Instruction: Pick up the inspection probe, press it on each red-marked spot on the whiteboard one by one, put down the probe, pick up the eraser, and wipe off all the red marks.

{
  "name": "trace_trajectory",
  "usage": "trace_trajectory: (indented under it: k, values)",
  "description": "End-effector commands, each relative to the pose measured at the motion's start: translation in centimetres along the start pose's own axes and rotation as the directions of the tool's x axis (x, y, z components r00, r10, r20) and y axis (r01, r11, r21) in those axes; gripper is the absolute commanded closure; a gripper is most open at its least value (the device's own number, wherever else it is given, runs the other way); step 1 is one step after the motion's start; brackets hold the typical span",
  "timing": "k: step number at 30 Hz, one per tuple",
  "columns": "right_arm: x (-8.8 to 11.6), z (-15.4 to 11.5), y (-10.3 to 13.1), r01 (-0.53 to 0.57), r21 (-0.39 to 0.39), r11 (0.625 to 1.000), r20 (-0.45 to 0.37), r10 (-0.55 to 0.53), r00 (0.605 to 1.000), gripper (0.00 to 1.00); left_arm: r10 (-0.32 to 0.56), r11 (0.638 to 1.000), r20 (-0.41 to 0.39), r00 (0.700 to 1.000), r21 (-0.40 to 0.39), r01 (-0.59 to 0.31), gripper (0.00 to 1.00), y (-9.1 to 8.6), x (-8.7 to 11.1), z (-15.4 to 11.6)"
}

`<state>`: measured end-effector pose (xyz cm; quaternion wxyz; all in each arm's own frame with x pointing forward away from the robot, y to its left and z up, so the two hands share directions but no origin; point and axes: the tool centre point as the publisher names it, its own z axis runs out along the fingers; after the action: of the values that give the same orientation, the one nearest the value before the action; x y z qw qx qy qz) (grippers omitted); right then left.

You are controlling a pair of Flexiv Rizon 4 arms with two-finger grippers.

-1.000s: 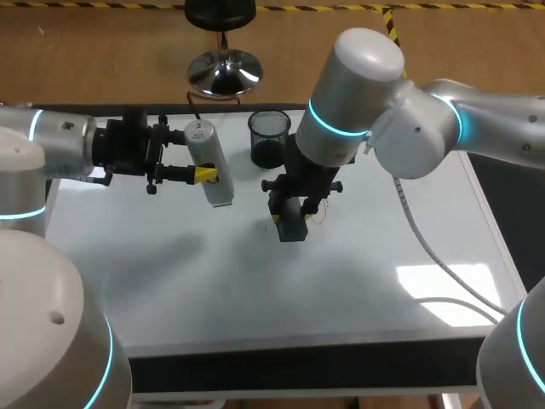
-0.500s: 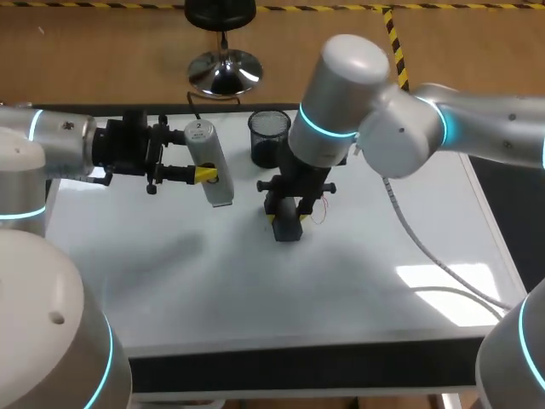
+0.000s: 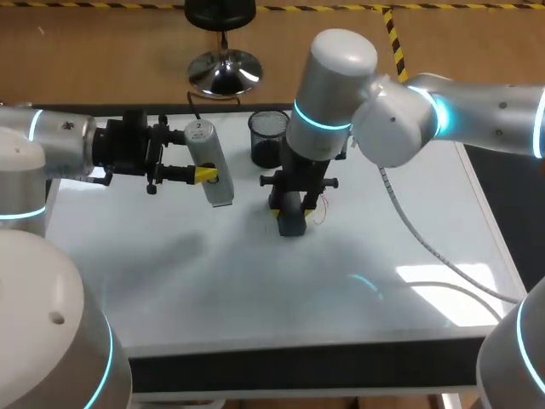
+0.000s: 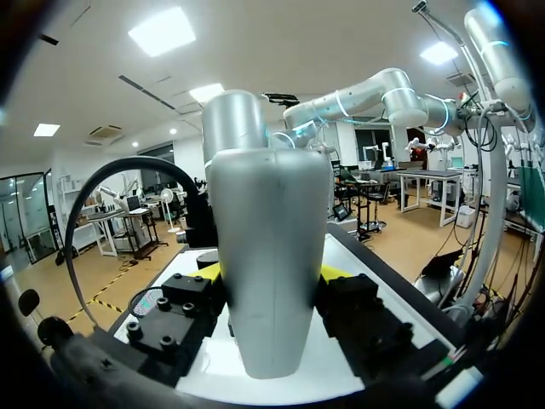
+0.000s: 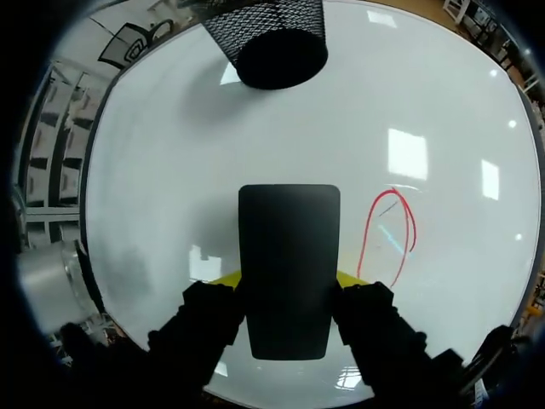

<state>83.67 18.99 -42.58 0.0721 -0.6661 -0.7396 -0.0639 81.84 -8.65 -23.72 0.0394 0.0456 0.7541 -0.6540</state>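
item 1, eraser (image 5: 288, 264): a plain black block with rounded corners, long side in line with the fingers. the right gripper (image 5: 288, 279) is clamped on it, one yellow tip on each long side, jaws set about the block's width apart. it is held end-down over the middle of the whiteboard (image 3: 255, 281); i cannot tell whether its face touches the board.

item 2, red mark (image 5: 392, 230): a thin looped red line on the board just beside the eraser, on my right side, not under it.

item 3, inspection probe (image 4: 268, 256): a pale grey smooth body, broad in the middle and narrower at the lower end. the left gripper (image 4: 272, 273) grips it at mid-body from both sides, over the far left part of the board, and it leans a little in the head view.

item 4, clearances: a black mesh cup (image 3: 269, 136) stands near the far edge, just behind the right gripper. white board shows between probe and eraser. the near and right edges lie well apart from the eraser. the right arm's cable trails over the right part of the surface.
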Motion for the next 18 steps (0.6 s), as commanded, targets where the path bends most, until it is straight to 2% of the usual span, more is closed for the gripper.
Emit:
trace_trajectory:
  k: [1, 13, 18]
  values:
    - [-1.7, 0.1, 0.1, -0.013, -0.004, 1.000, 0.005, 0.013, 1.000, 1.00, 0.001, 1.000, 0.002, 1.000, 0.000, -0.001, 1.00, -0.1, 0.1, 0.0]
    - [-6.3, -0.1, 0.4, -0.096, -0.015, 0.995, 0.061, 0.097, 0.993, 1.00, 0.001, 1.000, 0.002, 1.000, 0.000, -0.001, 1.00, -0.1, 0.1, 0.0]
    - [-7.5, -1.3, 0.4, -0.120, -0.036, 0.992, 0.073, 0.123, 0.990, 1.00, 0.001, 1.000, 0.002, 1.000, 0.000, -0.001, 1.00, -0.1, 0.1, 0.0]
